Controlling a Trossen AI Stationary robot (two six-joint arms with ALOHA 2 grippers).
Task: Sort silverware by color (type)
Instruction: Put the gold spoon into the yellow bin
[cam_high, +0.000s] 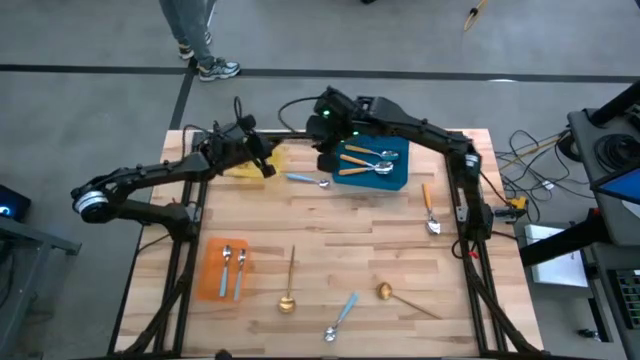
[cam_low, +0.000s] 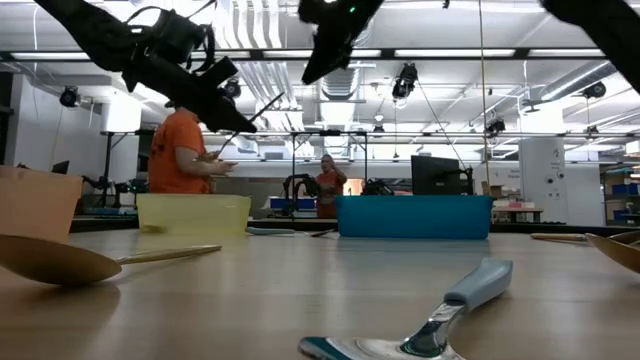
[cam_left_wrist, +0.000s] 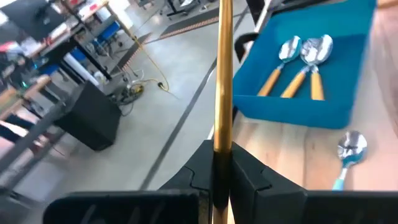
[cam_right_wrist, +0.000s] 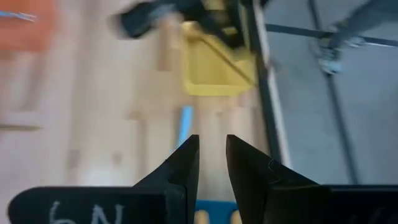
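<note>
The left gripper (cam_left_wrist: 222, 163) pinches a thin all-gold spoon (cam_left_wrist: 224, 74) over the yellow plastic tray (cam_high: 262, 160) (its colour match, probably); the right gripper (cam_right_wrist: 212, 163), slightly spread, holds nothing.

Four cameras on my rig: one overhead, one at table height, one on each wrist.

My high view looks down at a slant on the whole table (cam_high: 330, 230); the low view sits at the tabletop, facing level across it into the room, and shares the blue tray (cam_low: 414, 216) with it. My left wrist camera looks close past the left gripper (cam_left_wrist: 222, 163) to that tray beyond; the right one looks past the right gripper (cam_right_wrist: 212, 155) toward the yellow tray (cam_right_wrist: 214, 74) ahead.
</note>
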